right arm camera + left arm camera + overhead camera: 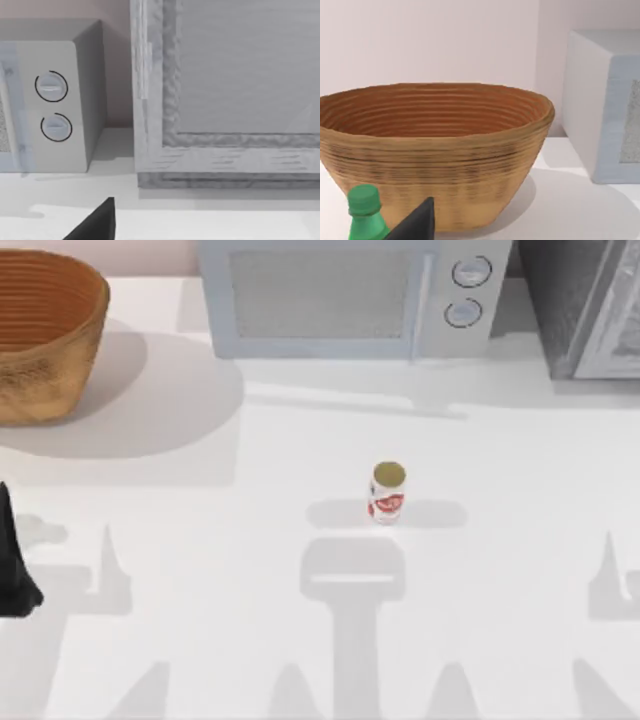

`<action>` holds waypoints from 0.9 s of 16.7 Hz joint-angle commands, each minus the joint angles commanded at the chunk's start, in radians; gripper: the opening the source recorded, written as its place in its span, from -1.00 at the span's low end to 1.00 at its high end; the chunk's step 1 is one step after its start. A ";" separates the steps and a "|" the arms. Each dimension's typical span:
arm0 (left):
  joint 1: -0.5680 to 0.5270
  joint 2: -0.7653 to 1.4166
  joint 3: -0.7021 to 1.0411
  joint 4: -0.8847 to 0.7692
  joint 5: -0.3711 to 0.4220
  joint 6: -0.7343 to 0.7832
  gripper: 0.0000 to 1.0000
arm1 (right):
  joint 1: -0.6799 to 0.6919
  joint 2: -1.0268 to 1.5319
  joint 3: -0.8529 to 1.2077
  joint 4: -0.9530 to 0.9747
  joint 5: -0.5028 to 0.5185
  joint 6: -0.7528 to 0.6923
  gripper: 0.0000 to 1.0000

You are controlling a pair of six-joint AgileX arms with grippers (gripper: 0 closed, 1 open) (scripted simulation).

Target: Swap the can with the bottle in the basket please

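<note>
Pale grey microwave (345, 295) stood at the table's far edge, centre; two round dials (470, 272) stacked on its right-hand panel, mesh door window to their left. Just beside it on the right, a grey cabinet-like unit (585, 305) with a framed front panel. White tabletop (250, 540) carried soft shadows.

Can (387, 494) upright mid-table; green bottle (365, 214) beside wicker basket (45, 360).

basket (40, 340) and bottle (365, 212) cut off.
</note>
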 joint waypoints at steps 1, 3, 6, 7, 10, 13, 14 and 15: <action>0.001 -0.028 -0.016 -0.016 -0.014 -0.001 1.00 | 0.000 0.000 0.000 0.000 0.000 0.000 1.00; 0.002 -0.052 -0.030 -0.030 -0.027 -0.002 1.00 | 0.000 0.000 0.000 0.000 0.000 0.000 1.00; 0.002 -0.052 -0.030 -0.030 -0.027 -0.002 1.00 | 0.000 0.000 0.000 0.000 0.000 0.000 1.00; -0.001 -0.048 -0.027 -0.028 -0.025 -0.001 1.00 | 0.000 0.000 0.000 0.000 0.000 0.000 1.00; 0.011 -0.017 -0.030 -0.008 -0.019 0.001 1.00 | 0.000 0.000 0.000 0.000 0.000 0.000 1.00; 0.050 0.103 -0.029 0.083 0.011 0.009 1.00 | 0.000 0.000 0.000 0.000 0.000 0.000 1.00; 0.067 0.160 -0.026 0.128 0.027 0.013 1.00 | 0.000 0.000 0.000 0.000 0.000 0.000 1.00; 0.086 0.224 -0.022 0.180 0.045 0.018 1.00 | 0.000 0.000 0.000 0.000 0.000 0.000 1.00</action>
